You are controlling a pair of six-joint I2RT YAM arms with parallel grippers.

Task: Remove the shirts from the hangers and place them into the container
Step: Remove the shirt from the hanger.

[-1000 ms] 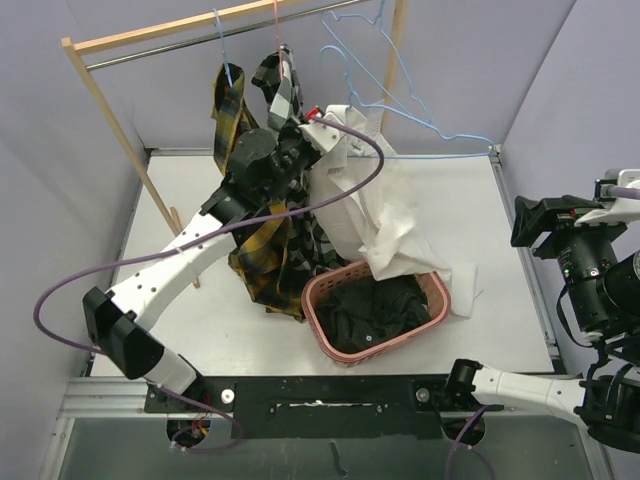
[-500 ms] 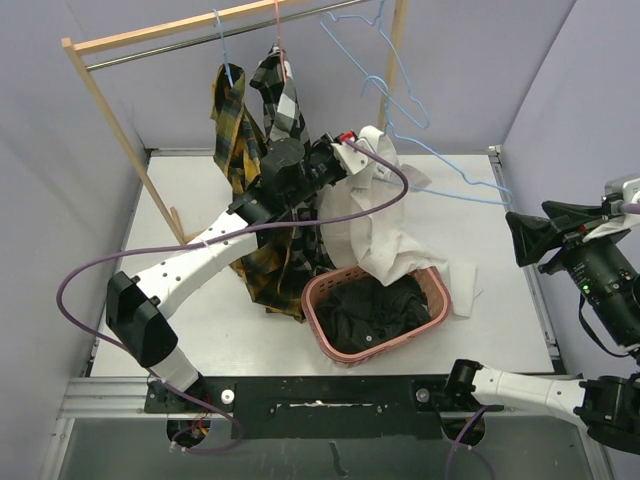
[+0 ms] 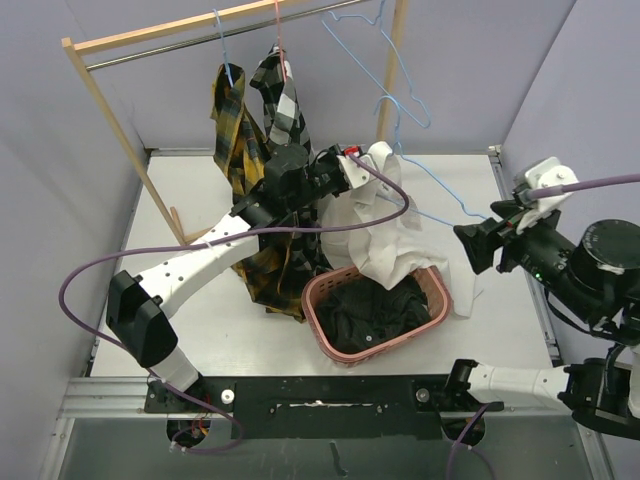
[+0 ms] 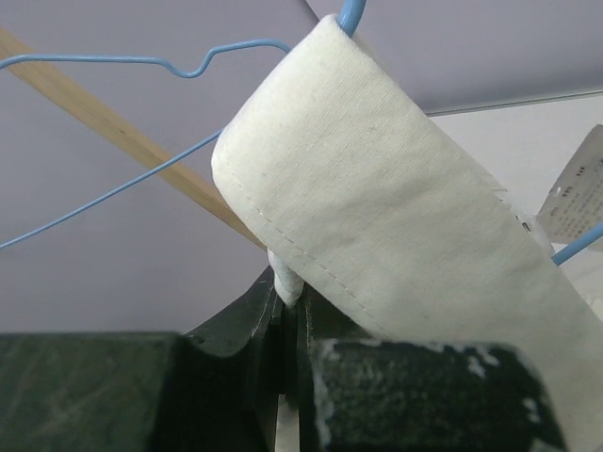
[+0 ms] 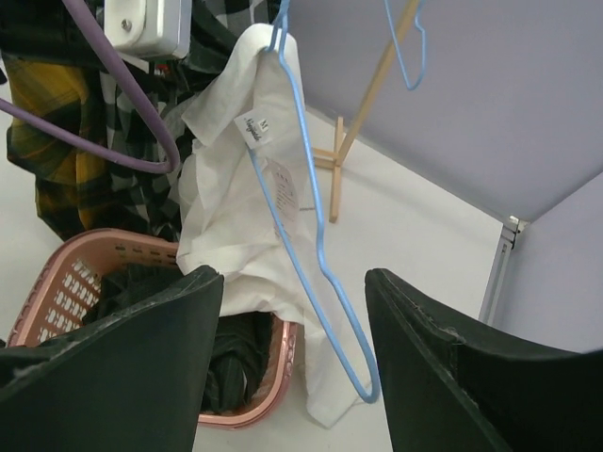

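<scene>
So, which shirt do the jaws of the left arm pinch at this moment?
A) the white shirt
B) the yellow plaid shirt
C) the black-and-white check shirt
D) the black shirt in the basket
A: in the left wrist view the left jaws are shut on a fold of the white shirt.

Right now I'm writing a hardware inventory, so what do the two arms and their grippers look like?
The left arm and right arm are white links with bulky black joints, each trailing a purple cable. The left gripper and right gripper are black with broad wedge fingers; the left's look scuffed.
</scene>
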